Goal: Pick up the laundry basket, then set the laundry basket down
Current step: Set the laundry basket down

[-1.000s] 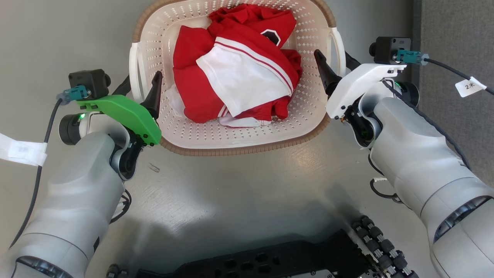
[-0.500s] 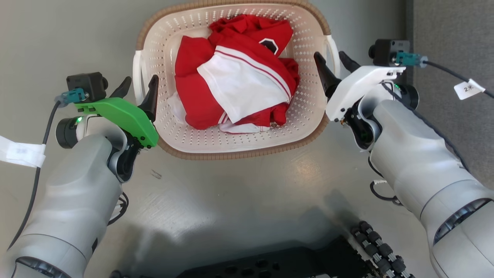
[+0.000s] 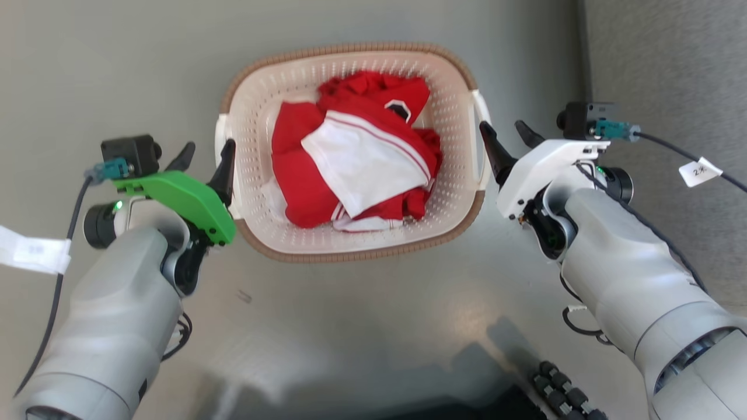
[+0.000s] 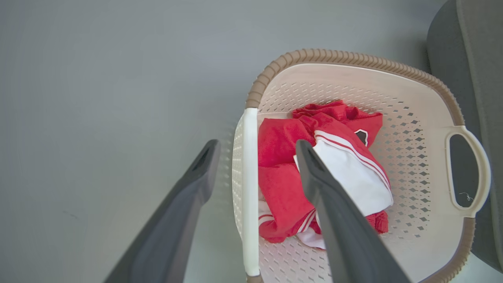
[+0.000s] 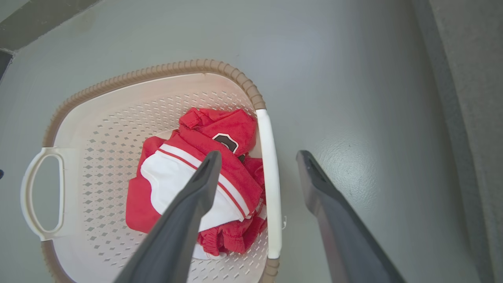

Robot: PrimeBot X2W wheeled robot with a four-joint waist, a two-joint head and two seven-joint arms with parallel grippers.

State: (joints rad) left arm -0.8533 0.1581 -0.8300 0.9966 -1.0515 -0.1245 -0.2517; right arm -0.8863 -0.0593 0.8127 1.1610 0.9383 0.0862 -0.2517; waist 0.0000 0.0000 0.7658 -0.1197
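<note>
Head view: laundry basket (image 3: pixel 251 122) (red-and-white clothes (image 3: pixel 356 151) inside) rests on grey floor (image 3: pixel 373 326). Left gripper (image 3: pixel 209 146) and right gripper (image 3: pixel 501 125) flank it, both spread.

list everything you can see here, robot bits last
floor: 1, pale grey, under everything
laundry basket: 1, cream with brown rim, on the floor, centre
clothes: 1 bundle, red and white, in the basket
darker surface: 1, dark grey, right edge
left gripper: 1, green shell, open astride the left handle
right gripper: 1, white shell, open astride the right handle
cable tags: 2, white, one by each arm
base: 1, black, bottom edge
</note>
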